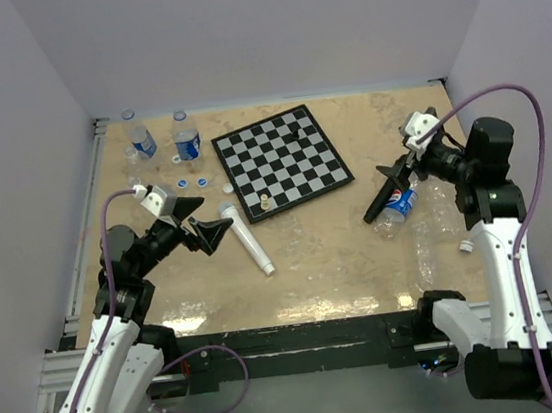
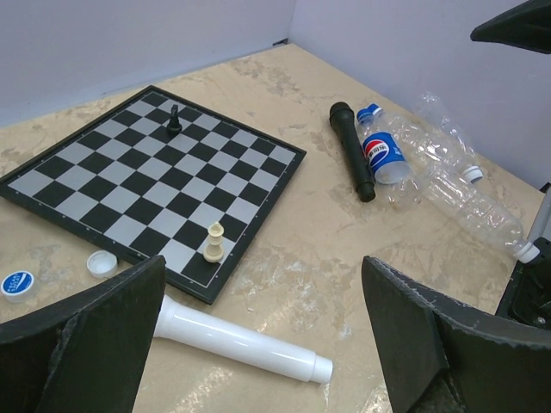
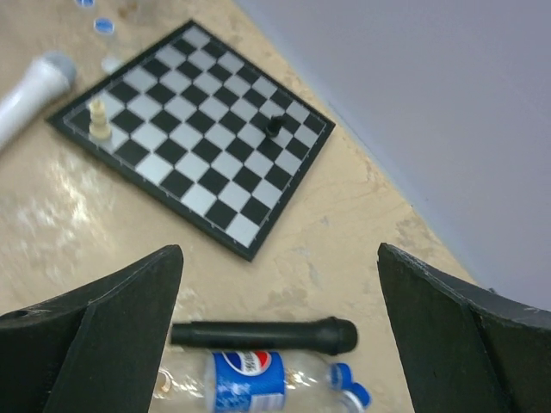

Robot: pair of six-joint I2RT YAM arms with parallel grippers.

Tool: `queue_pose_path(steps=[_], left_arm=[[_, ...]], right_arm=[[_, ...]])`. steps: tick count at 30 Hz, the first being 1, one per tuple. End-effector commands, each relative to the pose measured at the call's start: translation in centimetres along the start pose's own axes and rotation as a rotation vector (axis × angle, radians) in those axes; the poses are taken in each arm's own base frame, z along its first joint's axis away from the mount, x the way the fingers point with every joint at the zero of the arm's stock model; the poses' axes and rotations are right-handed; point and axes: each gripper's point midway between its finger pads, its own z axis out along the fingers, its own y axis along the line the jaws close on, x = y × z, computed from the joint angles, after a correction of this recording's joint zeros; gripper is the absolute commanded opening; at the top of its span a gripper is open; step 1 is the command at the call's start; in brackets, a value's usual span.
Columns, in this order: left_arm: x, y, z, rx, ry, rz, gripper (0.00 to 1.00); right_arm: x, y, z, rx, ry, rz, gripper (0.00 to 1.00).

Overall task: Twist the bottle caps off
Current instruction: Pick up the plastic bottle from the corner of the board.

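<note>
both jaws wide, empty | Pepsi bottle beside black microphone | upright bottles overhead, not left wrist

White-shelled arms with black joints carry looping purple cables and black wedge-fingered claws.

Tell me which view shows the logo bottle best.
Left wrist: the logo bottle lies unobstructed, blue cap on, beside the black microphone. Right wrist crops it at the bottom edge; the top view shows it small and partly hidden.

Clear plastic bottles, table — glossy, smooth
</note>
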Motion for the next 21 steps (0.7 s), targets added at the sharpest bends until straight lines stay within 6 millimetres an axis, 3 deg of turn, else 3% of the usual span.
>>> queue_pose_path(steps=[1,9,17,21], left_arm=[[-1.2,-0.4,-0.2,0.014,-0.043,0.024,1.0],[-1.4,-0.5,-0.3,0.014,-0.051,0.029,1.0],[-1.6,-0.7,-0.4,0.02,-0.059,0.033,1.0],[-1.7,-0.8,-0.4,0.021,-0.061,0.035,1.0]], right_arm=[[2.5,1.5,-0.4,-0.198,0.131,-0.204,0.98],[5.2,-1.4,-1.2,-0.225,0.341,-0.399,0.98],[12.4,-1.3,-1.1,-0.447,0.534,-0.539,0.98],[15.5,-2.0,-0.1,-0.461,0.609,-0.51,0.98]])
